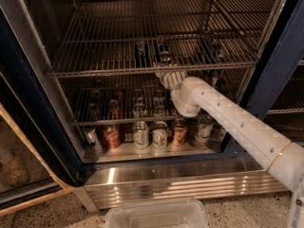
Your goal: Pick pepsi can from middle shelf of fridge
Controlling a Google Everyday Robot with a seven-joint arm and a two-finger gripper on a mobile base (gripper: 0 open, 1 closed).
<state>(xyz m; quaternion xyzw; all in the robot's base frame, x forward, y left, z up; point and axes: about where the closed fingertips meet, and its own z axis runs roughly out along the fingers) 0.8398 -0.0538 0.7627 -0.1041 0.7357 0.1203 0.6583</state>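
Note:
The fridge (281, 63) stands open in front of me. On its middle shelf (104, 71), a chrome wire rack, a dark pepsi can (165, 56) with a silver rim stands near the front rail. Two similar dark cans (140, 48) (212, 49) stand further back. My gripper (170, 73) is at the shelf's front rail, just below and in front of the nearest pepsi can. Its white fingers are spread and hold nothing. My white arm (228, 122) reaches in from the lower right.
On the racks below stand several cans, among them a red can (112, 136) and green-and-white cans (141, 134). The open glass door (19, 141) is on the left. A clear plastic bin (156, 215) lies on the floor in front of the steel kick plate (180, 184).

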